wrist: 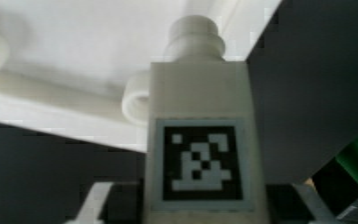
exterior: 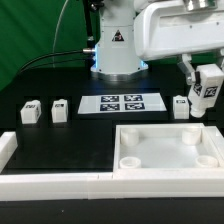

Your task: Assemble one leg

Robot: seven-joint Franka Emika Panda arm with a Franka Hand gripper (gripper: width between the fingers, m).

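Observation:
My gripper [exterior: 207, 95] is shut on a leg [exterior: 208, 93], a white post with a black-and-white tag, and holds it in the air at the exterior view's right, above the far right corner of the large white tray-like piece [exterior: 165, 150]. In the wrist view the held leg [wrist: 199, 130] fills the middle, its screw end pointing down into the tray. Three more legs stand on the table: two at the exterior view's left [exterior: 31, 111] [exterior: 60, 109] and one [exterior: 181, 106] just beside the gripper.
The marker board [exterior: 122, 102] lies flat in the middle of the black table. A white fence wall [exterior: 50, 183] runs along the front edge and turns up at the left. The robot base [exterior: 118, 50] stands at the back.

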